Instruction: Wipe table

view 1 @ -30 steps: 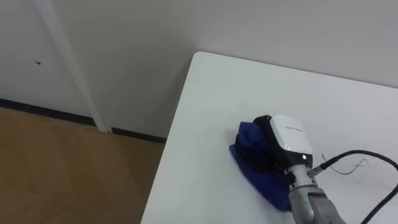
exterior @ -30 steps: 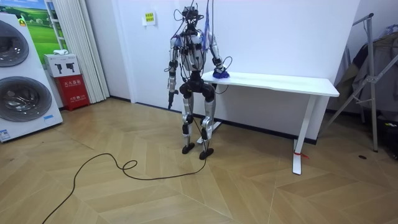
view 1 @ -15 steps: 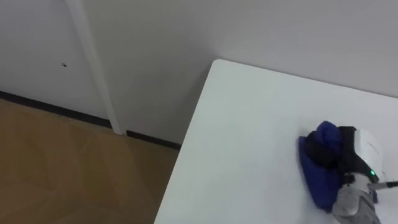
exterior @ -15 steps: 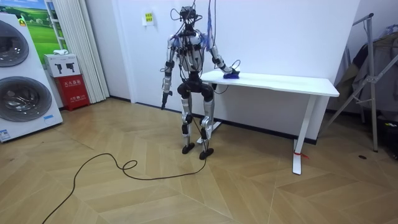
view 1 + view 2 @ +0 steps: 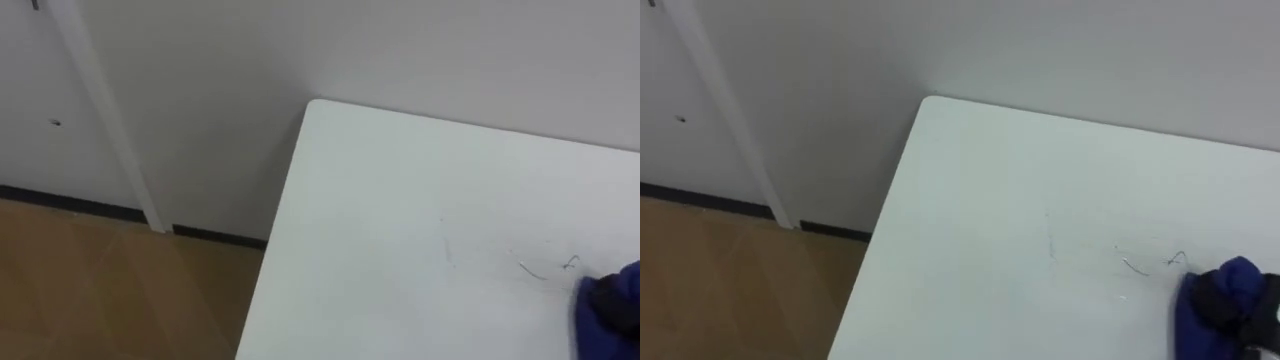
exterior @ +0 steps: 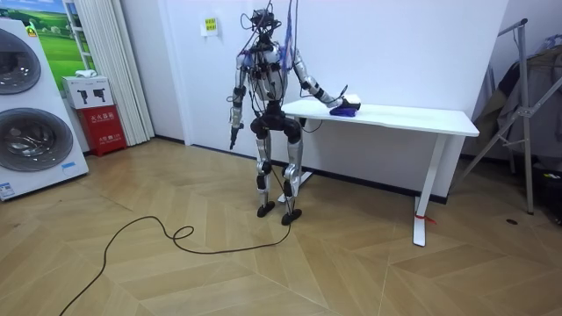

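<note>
Pale wooden flooring runs up to a white wall, and against that wall stands the long white table (image 5: 400,220), with the robot upright at its end on the room view's left. Its right arm reaches out over the tabletop, and the right hand (image 6: 351,99) lies on top of the blue cloth (image 5: 1196,318), which sits bunched on the table's surface directly beneath it. From where I stand I cannot tell whether the hand grips the cloth or merely presses on it. Just beyond the hand, toward the table's corner, a few thin pen marks (image 5: 540,270) show on the white top. The rest of the surface between the hand and that corner is bare. The left hand (image 6: 234,133) hangs at the robot's side, well apart from the table, and I cannot tell its state either. Far from the working hand, on the room view's left, stand a washing machine (image 6: 26,114), a small red cabinet (image 6: 97,116) and a pale curtain (image 6: 105,66). On the other side of the hand, past the table's far end, a metal rack (image 6: 522,105) leans.
</note>
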